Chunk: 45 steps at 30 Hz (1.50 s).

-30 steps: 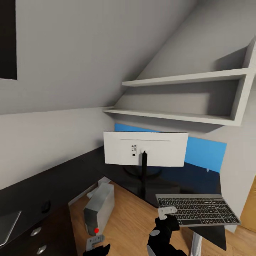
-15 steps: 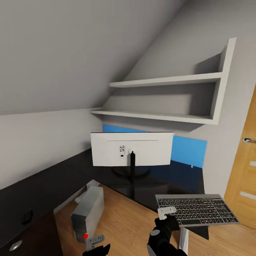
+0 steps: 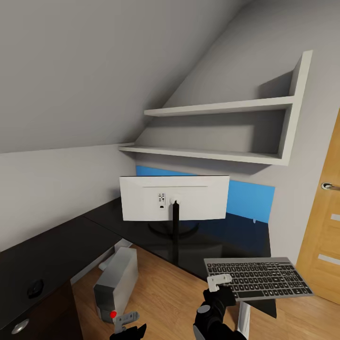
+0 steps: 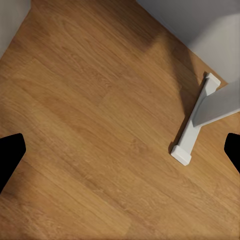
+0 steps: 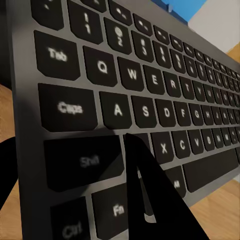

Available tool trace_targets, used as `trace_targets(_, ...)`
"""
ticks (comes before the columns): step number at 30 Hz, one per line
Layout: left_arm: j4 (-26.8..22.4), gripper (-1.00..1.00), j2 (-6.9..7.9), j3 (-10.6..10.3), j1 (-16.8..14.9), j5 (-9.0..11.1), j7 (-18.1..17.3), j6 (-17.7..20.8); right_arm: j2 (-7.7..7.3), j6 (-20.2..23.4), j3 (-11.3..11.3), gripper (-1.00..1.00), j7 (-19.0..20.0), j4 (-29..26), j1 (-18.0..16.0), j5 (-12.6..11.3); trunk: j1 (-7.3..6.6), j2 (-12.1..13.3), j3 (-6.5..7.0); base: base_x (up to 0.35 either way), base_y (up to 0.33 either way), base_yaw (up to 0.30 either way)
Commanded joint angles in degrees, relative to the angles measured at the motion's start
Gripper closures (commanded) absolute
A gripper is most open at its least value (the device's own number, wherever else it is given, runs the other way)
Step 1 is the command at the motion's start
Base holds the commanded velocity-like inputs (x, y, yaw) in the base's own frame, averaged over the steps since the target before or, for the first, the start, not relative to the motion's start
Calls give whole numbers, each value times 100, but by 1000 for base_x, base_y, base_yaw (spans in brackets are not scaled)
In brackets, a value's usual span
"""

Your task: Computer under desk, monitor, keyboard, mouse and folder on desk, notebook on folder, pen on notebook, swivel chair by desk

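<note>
- Glossy black desk [image 3: 141,236] lies ahead of the right fingers [image 3: 219,282], which clamp the keyboard [image 3: 259,278] by one corner; it could tilt and slip.
- Left fingers [image 4: 10,155] are spread wide, empty, over wooden floor [image 4: 90,125].

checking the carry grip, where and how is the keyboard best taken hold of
By its short end at the Caps/Shift keys, approached from that end, as the right gripper does now. The keyboard is a slim flat slab, so fingers fit above and below its thin edge. Held by one end, it may sag.
</note>
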Motion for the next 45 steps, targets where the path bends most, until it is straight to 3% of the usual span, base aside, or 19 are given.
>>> trace_targets(1,12,-100,-2,-47,-7,60,-26,-22,11,62,19,100,-36,-10,-8,-23,1,-7,-9,0,0,0)
trace_targets(13,12,-100,5,-22,-7,50,-29,-17,41,31,12,100,-31,2,-8,-34,1,-7,-9,0,0,0)
trace_targets(19,12,-100,-2,204,-7,51,-19,-7,46,21,9,100,-22,8,-8,-39,1,-7,-9,0,0,0)
trace_targets(20,5,-100,-8,360,-7,43,27,11,46,21,9,100,-22,12,-8,-34,23,-47,-27,0,0,0)
trace_targets(45,3,-100,-20,357,-7,43,149,13,93,12,52,100,-65,4,-8,-24,572,-1050,-476,0,0,0)
